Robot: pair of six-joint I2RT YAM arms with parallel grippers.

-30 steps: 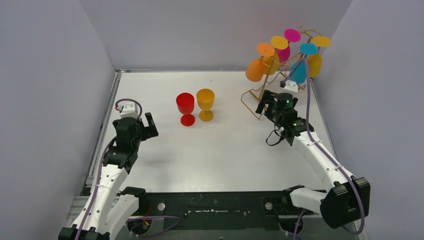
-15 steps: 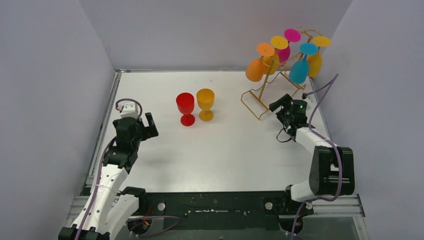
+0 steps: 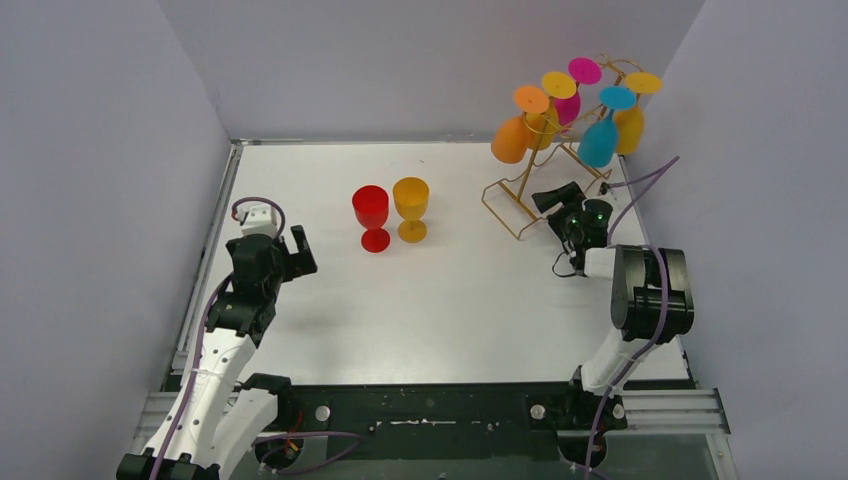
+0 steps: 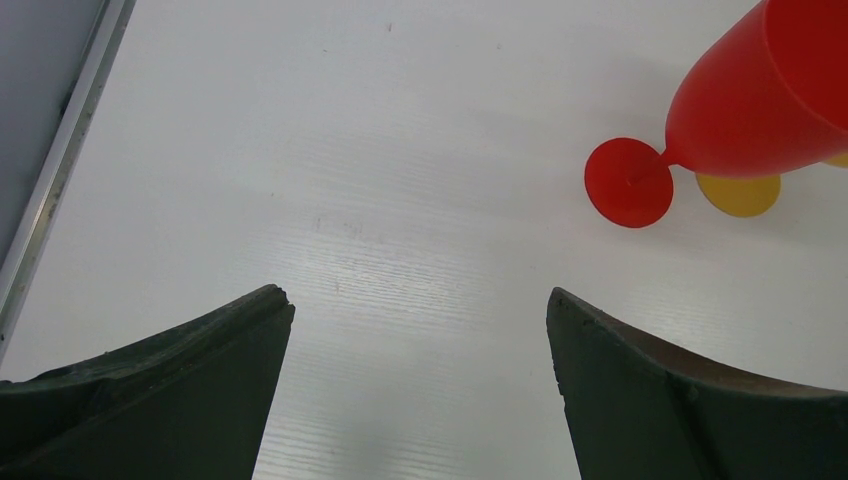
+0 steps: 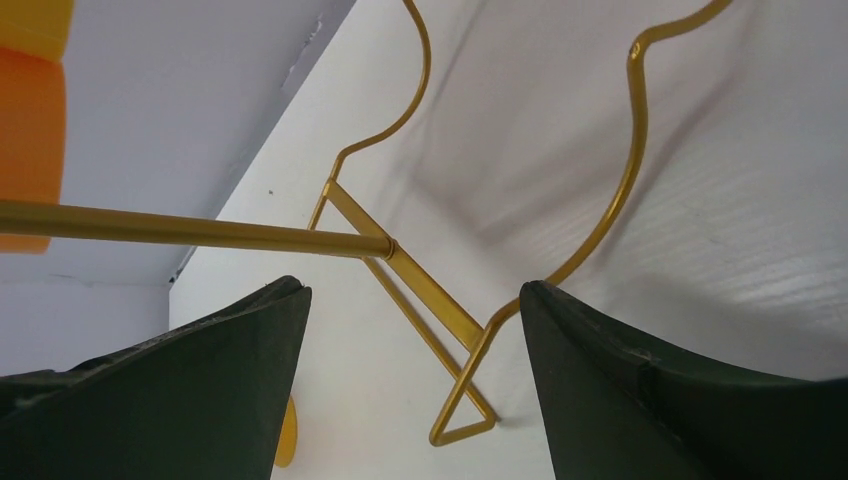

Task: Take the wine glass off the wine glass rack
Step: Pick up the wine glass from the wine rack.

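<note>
1. Leftmost, the left gripper point(image 3: 298, 250) hovers over the table point(image 3: 450, 300), jaws spread wide and nothing between them.
2. Ahead of it and off to its right, a red glass point(image 3: 371, 215) and a yellow glass point(image 3: 411, 207) stand upright, just beside each other and well apart from its fingers point(image 4: 180, 390).
3. Further right, the right gripper point(image 3: 553, 196) sits low, jaws parted and empty, pointing at the foot of the wine glass rack point(image 3: 515, 195).
4. The rack's wavy base rail and a slanted leg lie just ahead of that gripper's fingertips point(image 5: 285, 300); no contact shows.
5. Above and beyond this hand, glasses hang upside down from the top hooks, among them an orange wine glass point(image 3: 510, 140), a magenta wine glass point(image 3: 568, 105) and a blue wine glass point(image 3: 598, 145). The blue one is nearest over the gripper.
</note>
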